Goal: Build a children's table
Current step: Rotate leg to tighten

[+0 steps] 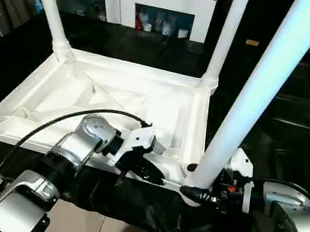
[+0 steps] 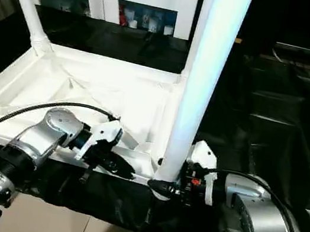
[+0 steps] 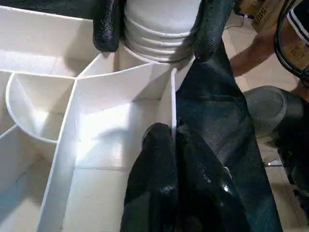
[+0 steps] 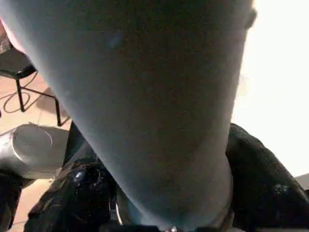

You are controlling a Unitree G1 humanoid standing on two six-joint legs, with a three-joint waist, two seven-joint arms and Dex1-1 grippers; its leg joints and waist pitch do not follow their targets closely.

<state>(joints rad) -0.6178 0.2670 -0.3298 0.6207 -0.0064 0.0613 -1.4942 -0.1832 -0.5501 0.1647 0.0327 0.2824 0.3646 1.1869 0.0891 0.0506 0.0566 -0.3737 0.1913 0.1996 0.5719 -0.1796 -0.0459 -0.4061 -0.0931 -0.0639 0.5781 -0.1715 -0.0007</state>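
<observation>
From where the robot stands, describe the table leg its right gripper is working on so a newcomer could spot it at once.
Start at the upturned white tabletop lying on the black cloth, ribs facing up. Go to its near corner on the robot's right, where the right gripper straddles a leg's base. That leg is the nearest and looks thickest, standing upright like the slimmer far legs.

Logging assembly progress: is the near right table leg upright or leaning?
Upright. The leg rises straight up, like the far legs, its base at the tabletop's corner between the right gripper's fingers.
</observation>
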